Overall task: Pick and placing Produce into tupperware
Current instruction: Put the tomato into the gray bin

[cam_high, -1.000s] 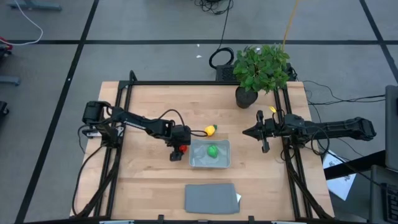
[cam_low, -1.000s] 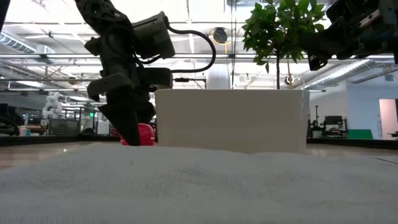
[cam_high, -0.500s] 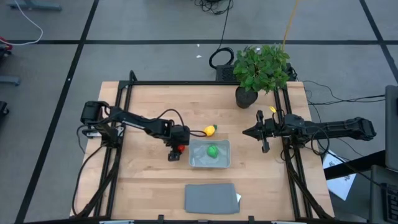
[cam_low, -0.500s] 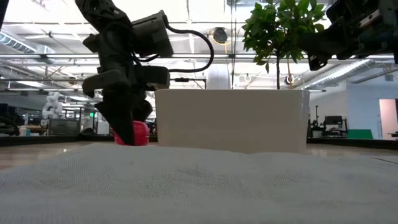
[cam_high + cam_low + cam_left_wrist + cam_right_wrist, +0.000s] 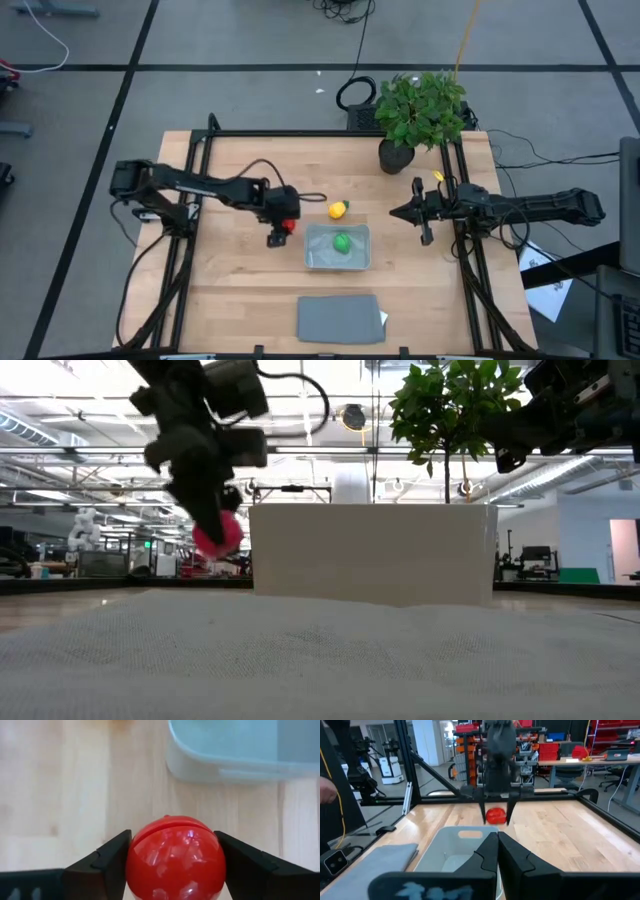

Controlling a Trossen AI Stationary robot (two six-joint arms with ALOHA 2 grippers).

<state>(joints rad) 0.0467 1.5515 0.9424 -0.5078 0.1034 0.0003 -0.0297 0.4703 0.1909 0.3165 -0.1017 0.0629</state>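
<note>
Left gripper (image 5: 283, 226) clamped on the glossy red round toy piece (image 5: 175, 857), raised clear of the wooden table (image 5: 240, 290), just beside the opaque bluish-grey rectangular plastic container (image 5: 337, 262). Inside that container, a green round toy piece (image 5: 342, 242); near its far rim, on the table, a yellow piece with a green tip (image 5: 338, 209). Right gripper (image 5: 393, 212) pinched shut on nothing, parked above the table's right side. Nearer the front edge, a flat grey folded cloth (image 5: 340, 318).

My left pincer (image 5: 285, 226) holds one produce piece (image 5: 289, 226) above the worktop (image 5: 240, 290), left of the tupperware (image 5: 337, 262). Another piece (image 5: 342, 242) lies inside it; a folded grey cloth lies near the front edge.
</note>
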